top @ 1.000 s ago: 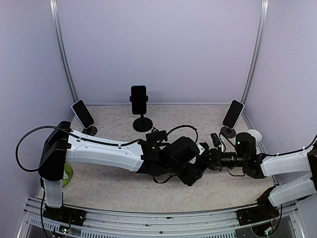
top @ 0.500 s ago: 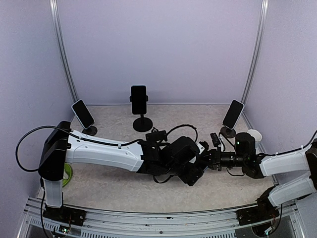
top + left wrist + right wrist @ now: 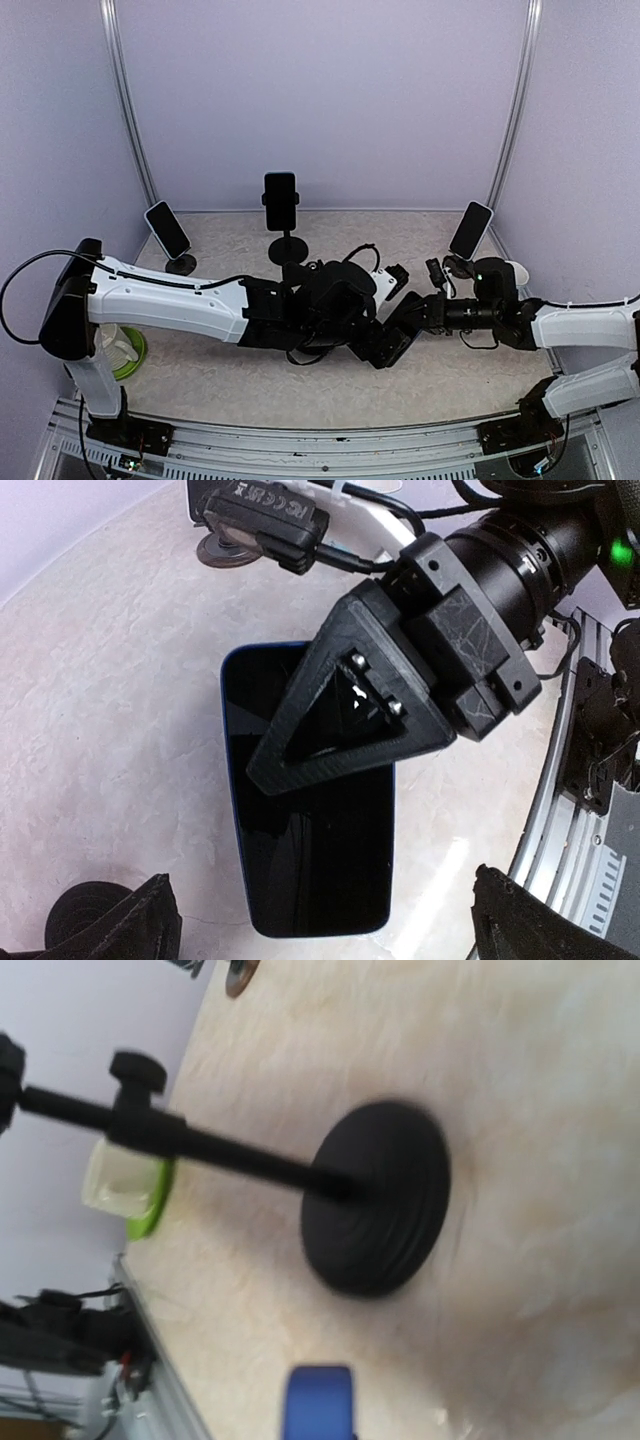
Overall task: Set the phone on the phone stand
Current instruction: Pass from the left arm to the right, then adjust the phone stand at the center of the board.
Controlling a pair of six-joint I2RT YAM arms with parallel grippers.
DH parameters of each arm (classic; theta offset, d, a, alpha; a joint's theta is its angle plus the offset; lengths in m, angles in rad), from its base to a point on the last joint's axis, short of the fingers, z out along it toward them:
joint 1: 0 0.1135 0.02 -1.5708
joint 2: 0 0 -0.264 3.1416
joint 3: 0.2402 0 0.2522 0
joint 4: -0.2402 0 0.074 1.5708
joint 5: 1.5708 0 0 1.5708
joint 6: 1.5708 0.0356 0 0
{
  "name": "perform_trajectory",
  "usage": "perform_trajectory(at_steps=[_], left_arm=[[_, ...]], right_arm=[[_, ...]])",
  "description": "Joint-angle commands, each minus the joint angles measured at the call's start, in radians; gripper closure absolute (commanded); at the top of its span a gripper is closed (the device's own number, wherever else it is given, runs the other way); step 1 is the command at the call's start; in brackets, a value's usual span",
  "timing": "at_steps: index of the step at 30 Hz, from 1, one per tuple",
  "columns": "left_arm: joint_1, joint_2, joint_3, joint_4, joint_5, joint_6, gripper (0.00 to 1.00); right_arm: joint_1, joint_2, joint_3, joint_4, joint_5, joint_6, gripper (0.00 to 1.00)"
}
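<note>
Over the pale marbled table (image 3: 100, 730), between lilac walls (image 3: 320, 100), your right claw (image 3: 330, 730) pinches one end of the phone (image 3: 310, 880); your left claw (image 3: 320, 925) gapes wide around the other, and the stand (image 3: 375, 1200) sits nearby.

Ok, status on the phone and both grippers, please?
Left gripper open, off the phone. Right gripper shut on phone. Phone stand ahead, nothing between.

The only marking is a line of pale raised lettering on the black camera module (image 3: 265, 515) just behind the right gripper (image 3: 268, 770), in the left wrist view. It is upside down.
</note>
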Motion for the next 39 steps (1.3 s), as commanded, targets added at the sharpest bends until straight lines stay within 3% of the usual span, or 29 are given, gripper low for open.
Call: perform_trajectory(at_steps=[1,8,17,25,32,39], left_arm=[[-0.003,-0.096,-0.05,0.102,0.017,0.016,0.01],[0.006,-0.182,-0.107,0.138,0.052,0.01,0.01],[0.001,-0.306,-0.172,0.202,0.1,0.004,0.01],[0.019,-0.424,-0.207,0.114,-0.062,-0.023,0.01],[0.147,-0.582,-0.352,0.092,-0.041,-0.046,0.01],[0.351,-0.665,-0.481,0.135,0.118,-0.066,0.01]], right_arm=[[-0.021,-0.067,0.089,-0.167,0.084,-0.143,1.0],[-0.039,-0.092,0.179,-0.345,0.17,-0.263,1.0],[-0.05,-0.085,0.255,-0.434,0.204,-0.346,1.0],[-0.06,-0.077,0.344,-0.495,0.184,-0.432,1.0],[-0.061,-0.07,0.42,-0.537,0.173,-0.492,1.0],[-0.061,-0.036,0.432,-0.516,0.098,-0.486,1.0]])
